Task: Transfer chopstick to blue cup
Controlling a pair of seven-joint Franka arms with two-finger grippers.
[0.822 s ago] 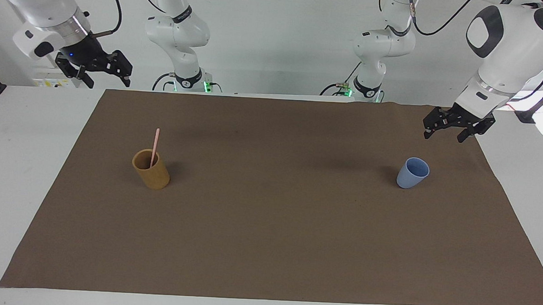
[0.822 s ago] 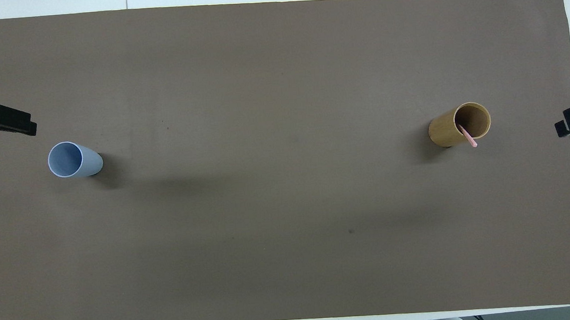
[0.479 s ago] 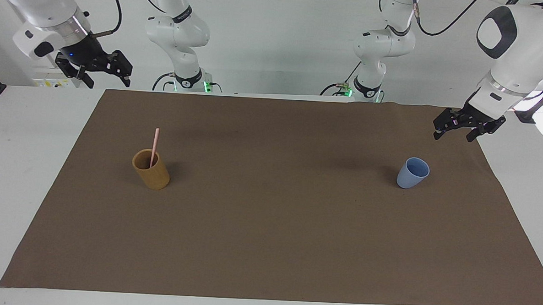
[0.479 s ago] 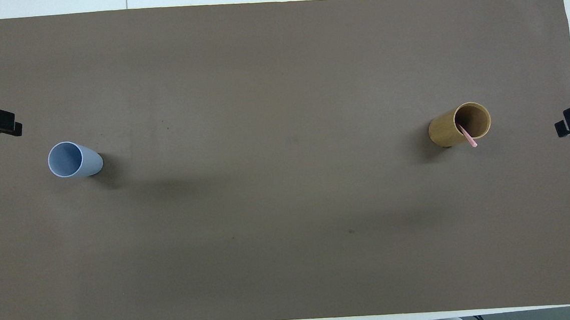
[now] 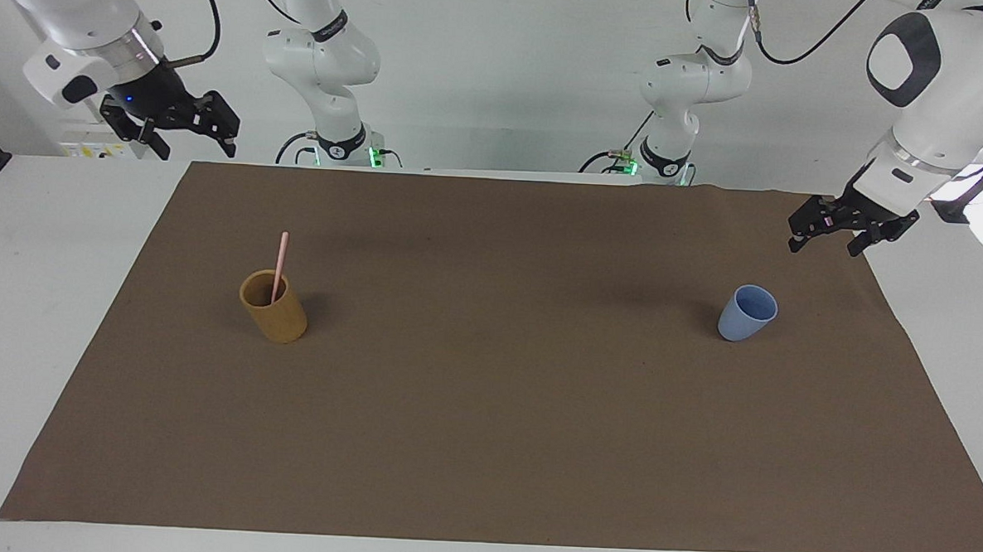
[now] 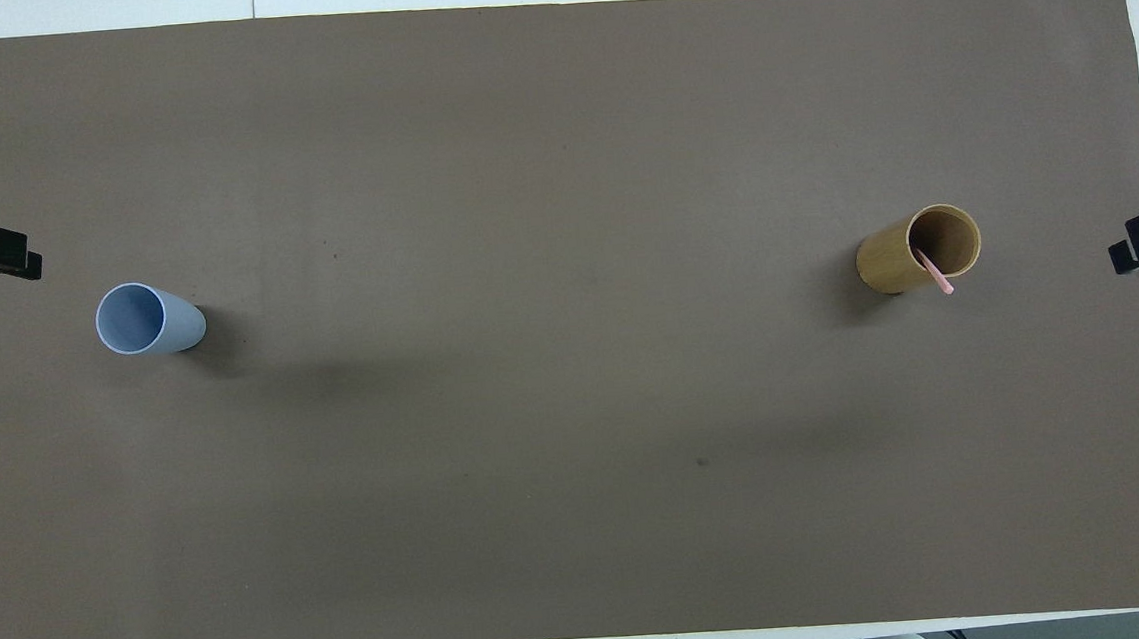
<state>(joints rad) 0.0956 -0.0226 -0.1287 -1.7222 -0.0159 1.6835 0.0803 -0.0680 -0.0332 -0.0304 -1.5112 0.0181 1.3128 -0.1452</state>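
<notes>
We see the chopstick (image 5: pixel 279 265) standing near-upright in the tan cup (image 5: pixel 274 308), toward the right arm's end; the right gripper (image 5: pixel 184 127), fingers released and empty, is nearer than the left gripper (image 5: pixel 847 231), also released.

You've got two cups, one blue cup (image 5: pixel 747 313) and one tan cup (image 5: pixel 274 306), one chopstick (image 5: pixel 279 267), one brown mat (image 5: pixel 502 409), two arms.
</notes>
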